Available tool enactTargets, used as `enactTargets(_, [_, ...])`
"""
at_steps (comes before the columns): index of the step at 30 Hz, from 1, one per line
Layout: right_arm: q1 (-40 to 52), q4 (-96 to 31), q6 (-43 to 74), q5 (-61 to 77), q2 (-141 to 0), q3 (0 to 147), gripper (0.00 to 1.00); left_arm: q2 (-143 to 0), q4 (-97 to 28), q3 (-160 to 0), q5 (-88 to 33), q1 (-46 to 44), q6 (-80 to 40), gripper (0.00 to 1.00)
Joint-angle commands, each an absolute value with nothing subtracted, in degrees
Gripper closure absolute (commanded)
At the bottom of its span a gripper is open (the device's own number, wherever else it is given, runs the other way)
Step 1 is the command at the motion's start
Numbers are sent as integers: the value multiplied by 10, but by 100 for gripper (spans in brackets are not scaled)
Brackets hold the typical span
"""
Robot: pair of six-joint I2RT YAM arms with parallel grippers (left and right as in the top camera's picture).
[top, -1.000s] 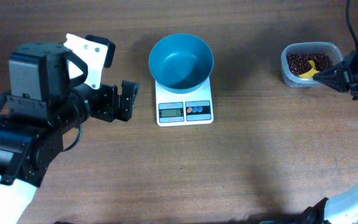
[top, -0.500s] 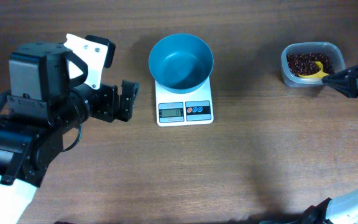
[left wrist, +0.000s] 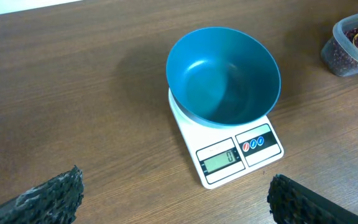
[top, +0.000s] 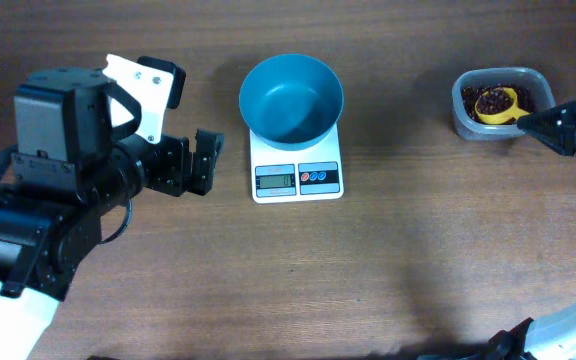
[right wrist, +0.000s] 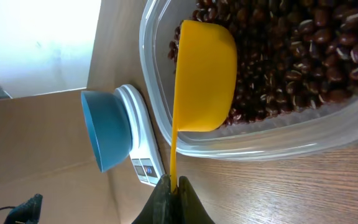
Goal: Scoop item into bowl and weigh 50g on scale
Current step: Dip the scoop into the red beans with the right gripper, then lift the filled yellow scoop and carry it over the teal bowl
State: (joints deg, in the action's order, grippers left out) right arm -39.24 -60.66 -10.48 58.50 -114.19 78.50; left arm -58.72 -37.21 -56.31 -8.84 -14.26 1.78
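- Table (top: 418, 260): brown wood grain, matt.
- Bowl (left wrist: 222, 74): blue plastic, smooth, faint sheen.
- Scale (left wrist: 235, 155): white plastic, smooth.
- Tub (right wrist: 291, 140): clear, glossy plastic.
- Scoop (right wrist: 205, 74): yellow plastic, smooth.
- Beans (right wrist: 303, 56): reddish-brown, slightly glossy.

Bowl (top: 291, 97): plain blue. Scale (top: 297, 195): white; grey display (top: 275, 179), red button (left wrist: 246, 146), blue button (left wrist: 259, 141). Beans (right wrist: 291, 56): dark reddish-brown, pale flecks. Scoop (right wrist: 205, 74): yellow. Tub (right wrist: 272, 146): clear. Table (top: 418, 260): brown wood grain.
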Motion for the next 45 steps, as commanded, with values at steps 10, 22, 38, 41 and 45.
enactTargets(10, [-408,-622,-122,669,-1148,780,96,-588,-371,-567,-96,-139,27,1])
enactTargets(22, [-450,-733,-268,729,-1148,780,96,-588,-371,-567,-96,-139,27,1])
enactTargets(38, [-283,-746,-283,802,-1148,780,96,-588,-371,-567,-96,-139,27,1])
enactTargets(41, [-247,-746,-283,826,-1148,781,96,-588,-371,-567,-96,-139,27,1])
enactTargets(45, [-193,-746,-283,826,-1148,781,96,-588,-371,-567,-96,-139,27,1])
